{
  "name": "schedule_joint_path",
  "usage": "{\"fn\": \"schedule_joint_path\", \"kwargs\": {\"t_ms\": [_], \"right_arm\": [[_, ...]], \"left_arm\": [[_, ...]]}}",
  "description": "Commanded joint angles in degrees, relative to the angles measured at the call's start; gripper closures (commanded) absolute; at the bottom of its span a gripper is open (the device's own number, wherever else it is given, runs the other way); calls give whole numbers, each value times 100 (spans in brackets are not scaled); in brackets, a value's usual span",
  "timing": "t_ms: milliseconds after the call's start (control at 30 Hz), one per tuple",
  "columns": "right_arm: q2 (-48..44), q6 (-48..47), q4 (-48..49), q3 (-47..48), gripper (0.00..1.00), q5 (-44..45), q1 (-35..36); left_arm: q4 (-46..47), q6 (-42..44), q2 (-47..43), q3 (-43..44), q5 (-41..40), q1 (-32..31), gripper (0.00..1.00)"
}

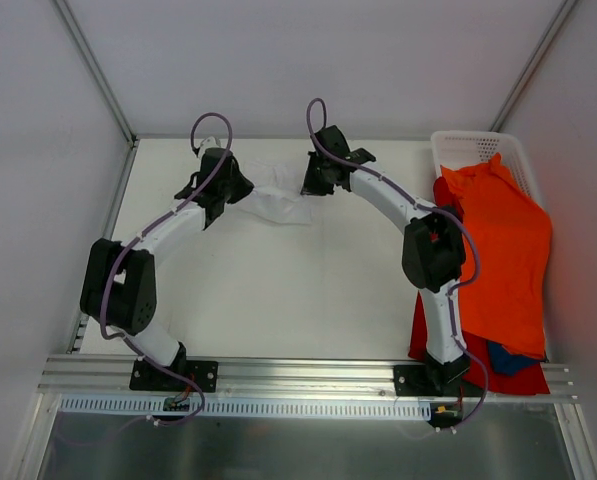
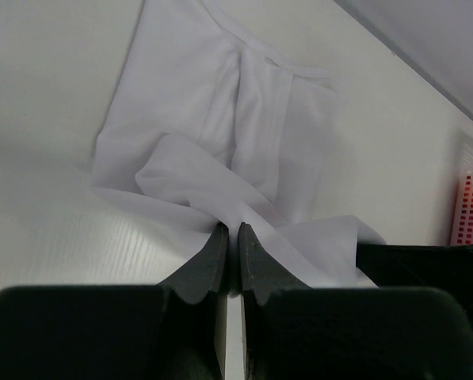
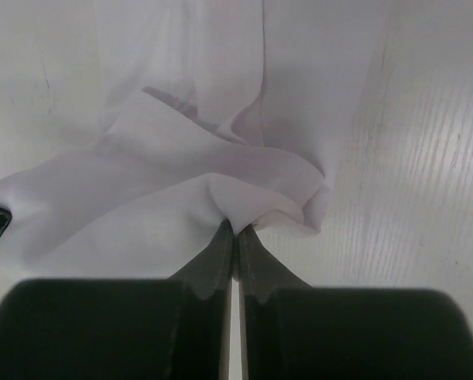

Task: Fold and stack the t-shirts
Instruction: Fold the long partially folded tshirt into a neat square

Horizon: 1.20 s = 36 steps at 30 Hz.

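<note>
Both left hand [image 2: 230,232] and right hand [image 3: 236,229] pinch white t-shirt [image 1: 281,202] (partly folded).

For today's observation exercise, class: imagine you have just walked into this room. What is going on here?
Both arms are working on the white t-shirt at the far side of the table. The left gripper and the right gripper are each shut on a pinch of its cloth, which is stretched between them, partly folded. The orange t-shirt and the red t-shirt lie heaped at the right edge, partly over the white basket, untouched.
</note>
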Motion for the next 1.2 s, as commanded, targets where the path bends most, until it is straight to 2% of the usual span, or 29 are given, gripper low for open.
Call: {"fn": "schedule_joint_path", "kwargs": {"t_ms": [0, 167, 300, 500, 667, 867, 1000, 1167], "right_arm": [[365, -143, -151, 681, 100, -420, -194], [849, -161, -133, 1602, 99, -482, -475], [1367, -108, 15, 2358, 100, -578, -704], [1860, 68, 1323, 2580, 99, -623, -985], [2264, 94, 1931, 2695, 99, -474, -1091], [2756, 243, 3274, 2695, 99, -745, -1082], [3081, 340, 4118, 2739, 99, -580, -1073], [3311, 296, 4524, 3011, 99, -263, -1073]], "left_arm": [[82, 270, 456, 602, -44, 136, 100], [152, 455, 1238, 1288, 61, 294, 100], [161, 517, 1914, 2244, 351, 461, 100], [187, 552, 3023, 3485, 579, 611, 100], [205, 534, 3814, 4337, 878, 742, 100], [467, 438, 4193, 4515, 967, 831, 100], [810, 455, 4334, 4524, 993, 901, 100], [1487, 490, 4597, 4594, 1212, 1024, 99]]}}
